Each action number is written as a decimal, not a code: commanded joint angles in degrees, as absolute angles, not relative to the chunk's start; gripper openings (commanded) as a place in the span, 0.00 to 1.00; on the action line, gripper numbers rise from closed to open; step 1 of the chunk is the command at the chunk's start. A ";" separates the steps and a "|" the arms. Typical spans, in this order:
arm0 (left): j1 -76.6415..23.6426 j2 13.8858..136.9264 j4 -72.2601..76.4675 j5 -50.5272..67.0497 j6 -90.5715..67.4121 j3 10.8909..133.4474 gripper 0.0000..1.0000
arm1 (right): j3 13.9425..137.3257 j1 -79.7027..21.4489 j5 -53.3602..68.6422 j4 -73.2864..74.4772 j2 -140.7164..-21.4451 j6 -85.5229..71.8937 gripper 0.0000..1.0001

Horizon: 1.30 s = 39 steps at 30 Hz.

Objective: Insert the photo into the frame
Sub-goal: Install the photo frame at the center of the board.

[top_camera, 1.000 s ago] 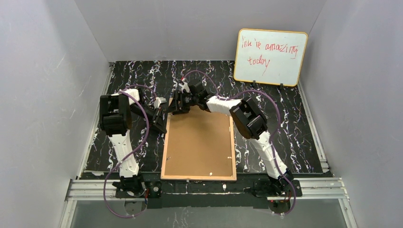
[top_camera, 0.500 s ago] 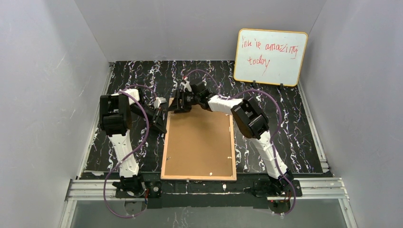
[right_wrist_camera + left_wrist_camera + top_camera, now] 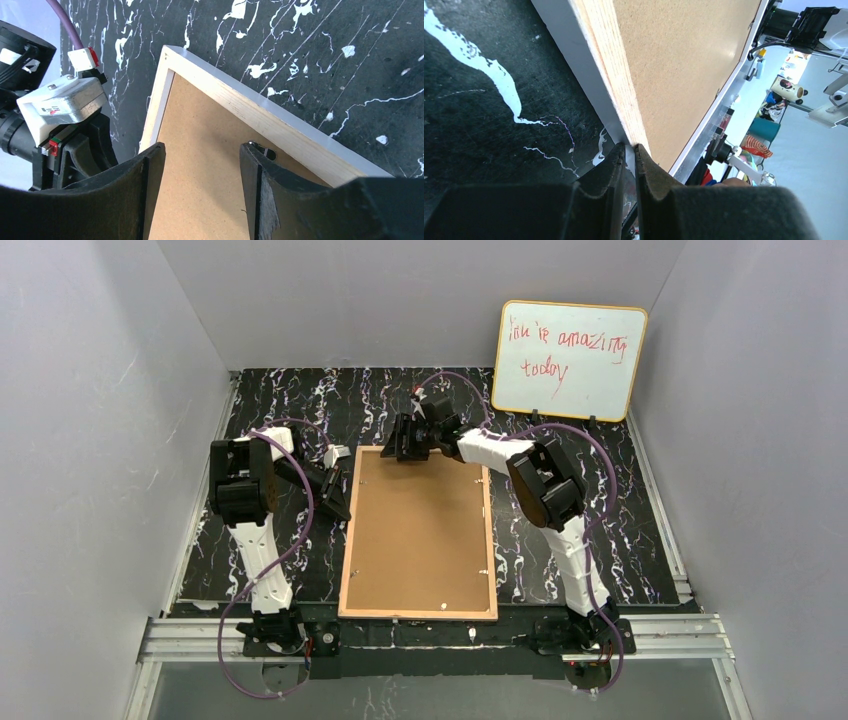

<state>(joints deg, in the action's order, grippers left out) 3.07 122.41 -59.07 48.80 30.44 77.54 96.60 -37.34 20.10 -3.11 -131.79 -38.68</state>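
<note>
The frame (image 3: 346,540) lies face down on the black marbled table, tan wood rails up, with a brown backing board (image 3: 420,530) filling it. The photo is hidden. My left gripper (image 3: 344,506) is shut, its tips against the frame's left rail (image 3: 614,80) near the rail's middle; in the left wrist view the gripper (image 3: 630,147) shows only a sliver between its fingers. My right gripper (image 3: 402,453) hovers open over the frame's far edge. In the right wrist view the gripper (image 3: 200,150) straddles bare board, one fingertip beside a small metal tab (image 3: 264,151) under the far rail (image 3: 260,115).
An orange-rimmed whiteboard (image 3: 568,360) with red writing leans on the back wall at the right. Grey walls close in on both sides. An aluminium rail (image 3: 430,635) carrying the arm bases runs along the near edge, touching the frame's near side.
My right gripper has slid right and farther back, from the frame's far left corner toward the middle of the far edge. The left arm and the frame have stayed put.
</note>
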 commanded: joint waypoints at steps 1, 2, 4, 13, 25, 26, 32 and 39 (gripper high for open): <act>2.05 124.59 -54.14 46.15 33.14 76.79 0.09 | 97.81 -38.04 16.20 1.87 -130.10 -35.60 0.65; 2.04 124.53 -54.15 46.14 33.14 76.85 0.09 | 98.04 -38.04 15.91 2.15 -130.22 -35.52 0.65; 2.10 124.46 -54.14 46.00 33.05 76.90 0.09 | 98.09 -37.90 15.67 2.26 -130.40 -35.51 0.65; 2.11 124.89 -54.14 45.94 33.11 77.02 0.09 | 95.04 -37.80 13.06 2.75 -128.18 -35.01 0.64; 2.05 125.27 -54.16 45.83 33.18 77.22 0.09 | 93.25 -37.50 14.12 0.55 -127.40 -36.83 0.64; 2.03 125.25 -54.16 45.83 33.26 77.17 0.09 | 93.25 -37.39 14.30 0.49 -127.76 -37.11 0.64; 2.10 125.41 -54.21 45.69 33.80 76.91 0.09 | 93.25 -37.05 13.40 -2.81 -128.97 -38.53 0.63; 1.99 125.49 -54.38 45.94 33.97 77.22 0.09 | 93.32 -36.66 13.90 -5.55 -130.51 -40.51 0.61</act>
